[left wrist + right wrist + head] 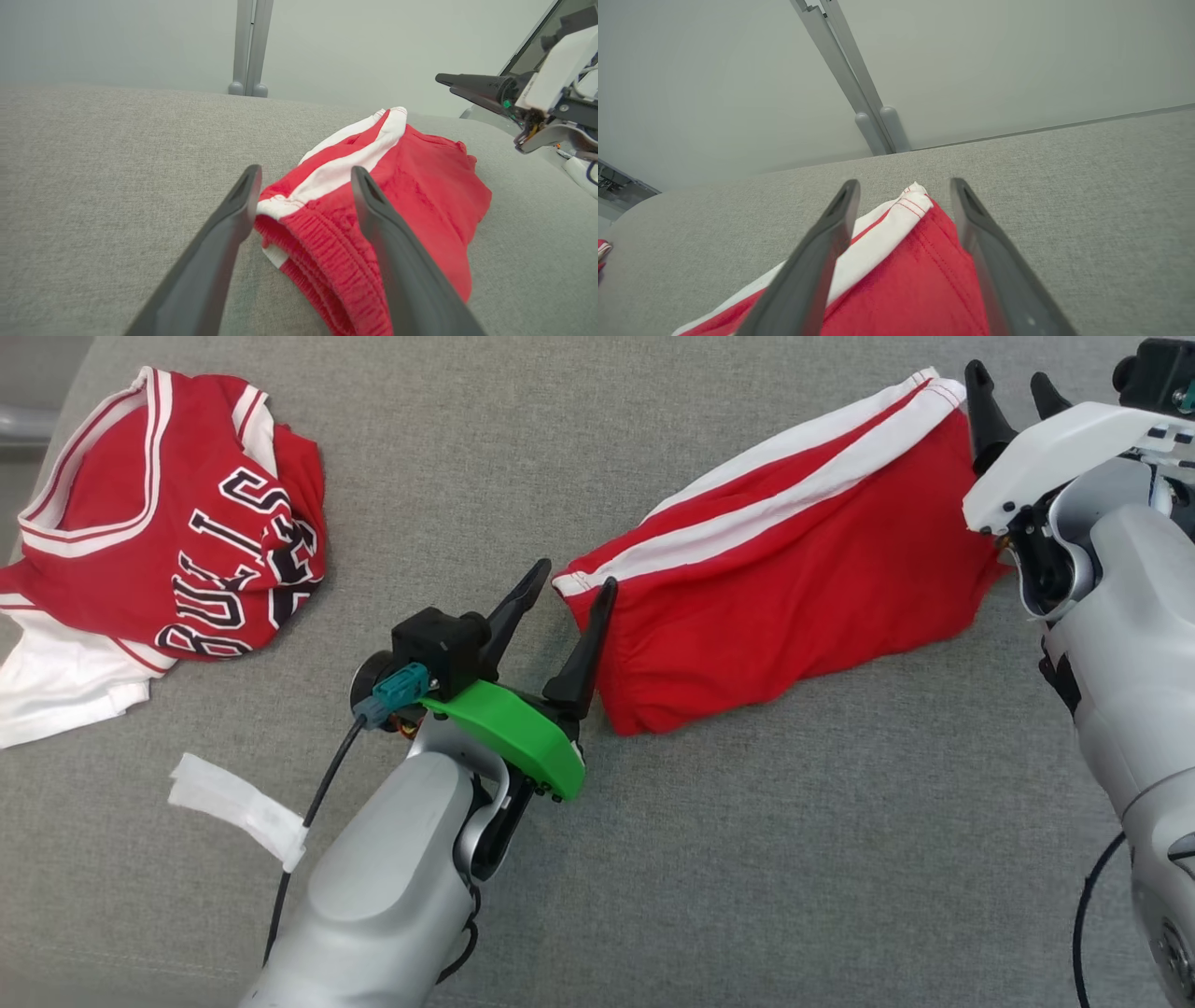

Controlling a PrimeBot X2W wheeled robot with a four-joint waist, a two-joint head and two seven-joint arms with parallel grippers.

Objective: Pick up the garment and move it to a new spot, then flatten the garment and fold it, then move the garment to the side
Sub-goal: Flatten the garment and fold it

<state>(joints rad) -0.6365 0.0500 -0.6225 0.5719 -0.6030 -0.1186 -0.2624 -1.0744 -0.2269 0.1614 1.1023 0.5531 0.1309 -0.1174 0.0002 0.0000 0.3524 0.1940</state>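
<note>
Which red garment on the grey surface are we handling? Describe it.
On the grey fabric surface, look right of centre, between the left pincer and right pincer, both open. There lie the red shorts, folded lengthwise. White side stripes and an elastic waistband, with no lettering, set them apart from the crumpled Bulls jersey at far left.

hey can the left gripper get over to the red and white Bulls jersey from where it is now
Probably yes: the red and white Bulls jersey lies left of the open left gripper, only bare grey fabric surface between them.
</note>
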